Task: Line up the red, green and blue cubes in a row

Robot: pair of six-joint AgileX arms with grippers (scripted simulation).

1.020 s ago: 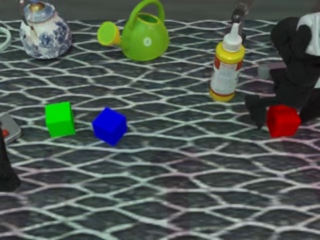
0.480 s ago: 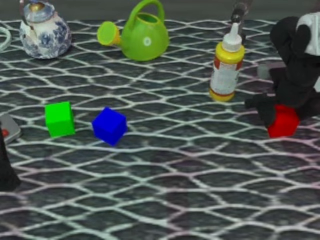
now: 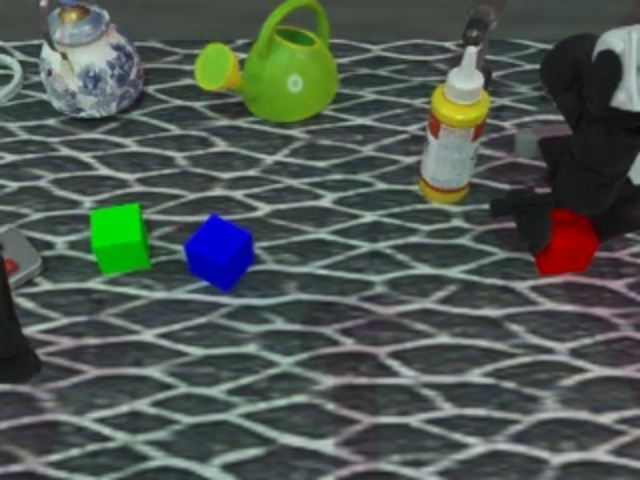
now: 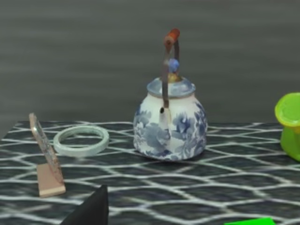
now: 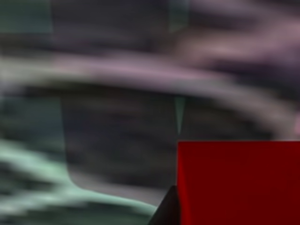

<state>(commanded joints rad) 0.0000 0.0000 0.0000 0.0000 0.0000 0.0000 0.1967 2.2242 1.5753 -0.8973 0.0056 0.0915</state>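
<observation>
Top view, right claw (image 3: 560,225): down over the red cube (image 3: 568,243) at the worktop's right side; its dark fingers straddle the cube's upper part, one finger showing at the cube's left face. Whether they press the cube I cannot tell.
Top view, red cube: sits on the patterned worktop (image 3: 330,380), well apart from the other two cubes, below and right of the yellow bottle (image 3: 453,140).
Top view, green cube (image 3: 120,238): at the left side, resting flat.
Top view, blue cube (image 3: 219,251): just right of the green cube, a small gap between them, turned at an angle to it.
Top view, left claw (image 3: 12,335): only a dark part shows at the left edge, low on the worktop's left side; its fingers cannot be judged.
Top view, other things: a lime-green watering can (image 3: 280,68) at the far edge, a blue-and-white teapot (image 3: 88,62) at the far left.
Left wrist view: the teapot (image 4: 169,119) stands upright, a pale ring (image 4: 80,140) lies flat beside it, and one dark fingertip (image 4: 91,210) shows at the frame's edge.
Right wrist view: the red cube (image 5: 238,183) fills one corner, very close, with a dark fingertip (image 5: 165,212) touching its side.
</observation>
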